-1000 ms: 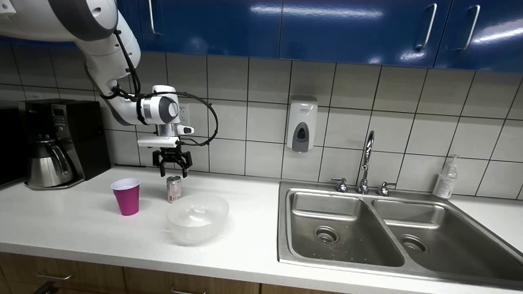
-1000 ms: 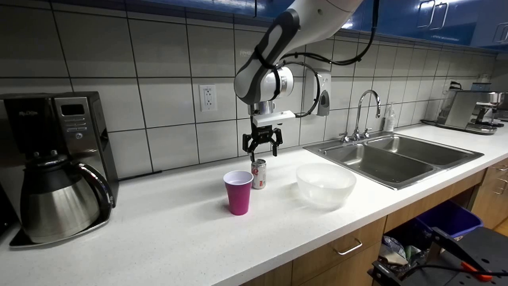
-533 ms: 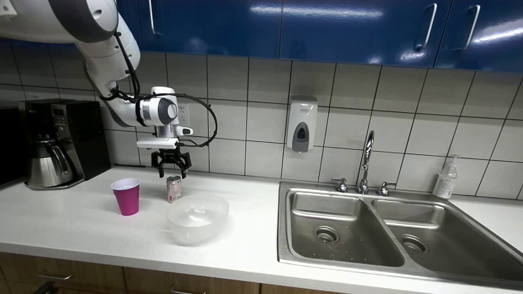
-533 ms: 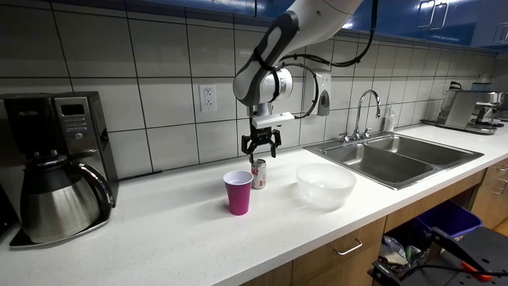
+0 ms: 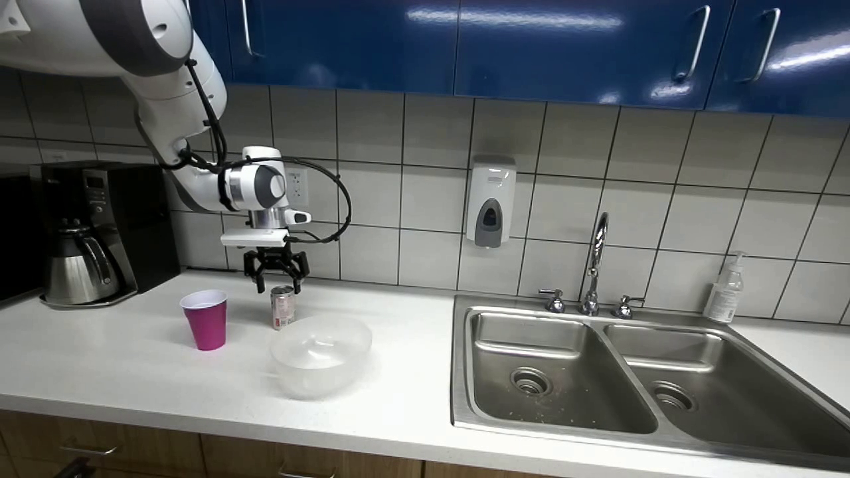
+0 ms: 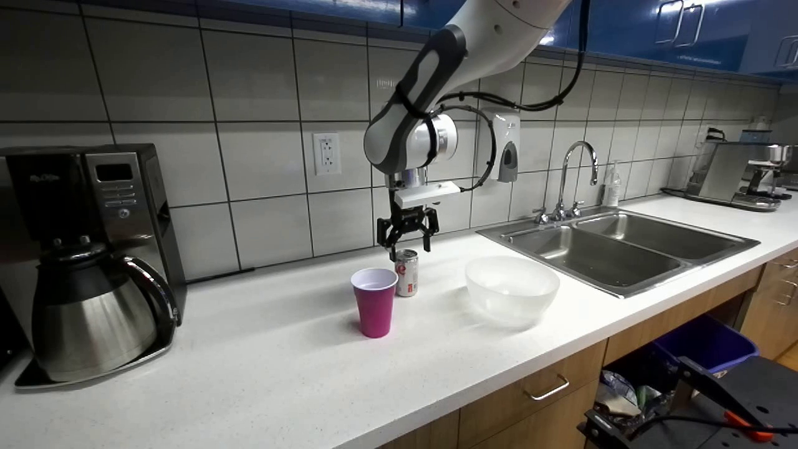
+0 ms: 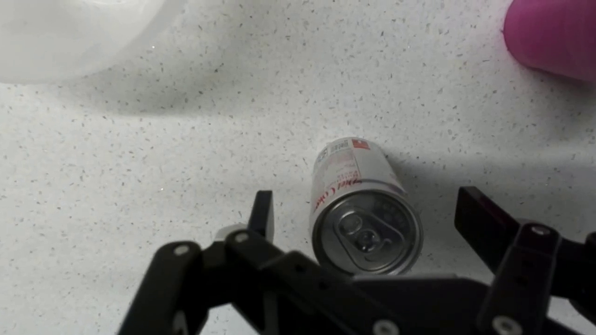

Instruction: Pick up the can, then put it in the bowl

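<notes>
The can (image 5: 283, 309) is a small silvery Diet Coke can standing upright on the counter; it also shows in an exterior view (image 6: 408, 274) and in the wrist view (image 7: 356, 179). My gripper (image 5: 278, 284) is open and empty, pointing down with its fingertips around the height of the can's top. In the wrist view the can's lid lies between the two spread fingers (image 7: 365, 211), with a gap on each side. The whitish translucent bowl (image 6: 511, 302) sits close to the can; it also shows in an exterior view (image 5: 312, 380) and at the wrist view's top left (image 7: 84, 42).
A magenta cup (image 6: 375, 308) stands near the can, also seen in the wrist view (image 7: 554, 37). A coffee maker (image 6: 118, 206) with a steel carafe stands at one end. A double steel sink (image 5: 463, 372) with a faucet (image 5: 596, 259) lies beyond the bowl. The tiled wall is close behind the arm.
My gripper has moved down a little toward the can and shifted slightly left in both exterior views, staying open. The can, bowl and cup have not moved.
</notes>
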You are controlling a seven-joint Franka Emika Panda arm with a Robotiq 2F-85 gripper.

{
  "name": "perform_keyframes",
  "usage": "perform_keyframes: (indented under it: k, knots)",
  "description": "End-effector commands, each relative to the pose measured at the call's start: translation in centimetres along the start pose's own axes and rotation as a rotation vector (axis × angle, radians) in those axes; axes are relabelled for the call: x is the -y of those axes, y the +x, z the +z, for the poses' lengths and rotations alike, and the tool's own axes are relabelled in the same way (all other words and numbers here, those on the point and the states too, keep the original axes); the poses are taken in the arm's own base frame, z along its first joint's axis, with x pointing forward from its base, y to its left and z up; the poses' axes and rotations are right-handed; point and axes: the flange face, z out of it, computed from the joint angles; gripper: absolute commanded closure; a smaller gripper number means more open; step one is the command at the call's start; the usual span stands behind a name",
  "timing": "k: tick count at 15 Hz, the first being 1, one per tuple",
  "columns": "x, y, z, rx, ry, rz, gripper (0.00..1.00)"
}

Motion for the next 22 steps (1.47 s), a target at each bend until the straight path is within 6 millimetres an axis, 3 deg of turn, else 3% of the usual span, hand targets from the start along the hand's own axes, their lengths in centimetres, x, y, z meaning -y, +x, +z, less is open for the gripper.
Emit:
perform_keyframes:
  k: [1, 18, 19, 20, 22]
  knots:
    - [0.3, 0.6, 1.1, -0.002, -0.013, -0.039, 0.00]
    - [0.3, 1.7, 3.7, 0.004, -0.018, -0.073, 0.00]
    - [0.3, 1.7, 3.8, -0.001, -0.022, -0.078, 0.25]
    - [0.3, 1.7, 3.7, -0.005, -0.024, -0.084, 0.28]
    - [0.3, 1.8, 3.8, -0.008, -0.028, -0.091, 0.44]
